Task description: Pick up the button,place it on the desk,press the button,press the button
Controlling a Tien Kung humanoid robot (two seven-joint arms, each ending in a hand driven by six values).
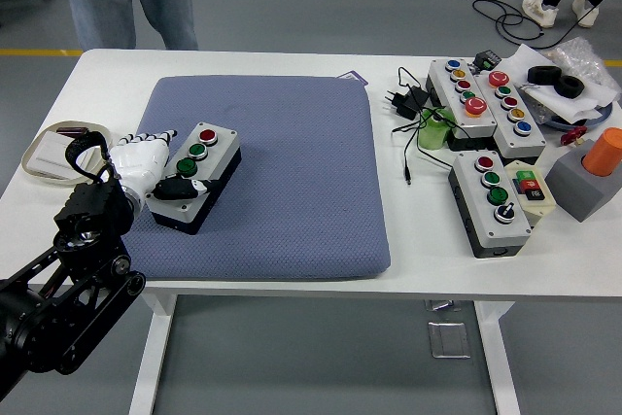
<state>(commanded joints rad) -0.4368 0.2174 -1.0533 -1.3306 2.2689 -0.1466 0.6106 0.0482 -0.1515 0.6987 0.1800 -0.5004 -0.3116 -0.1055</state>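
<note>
At left of frame the left hand [146, 164] is open at the button box [193, 176], on its left side; the box's long axis runs toward the upper right.

The button box [192, 177] is a small rectangular unit with a light grey top and a black base. It lies flat on the blue mat [292, 172], toward the mat's nine o'clock side, its long axis tilted from about seven o'clock to one o'clock. Three controls show along its top: a red button at the far end, a green one in the middle, and another green one toward the near end.
</note>
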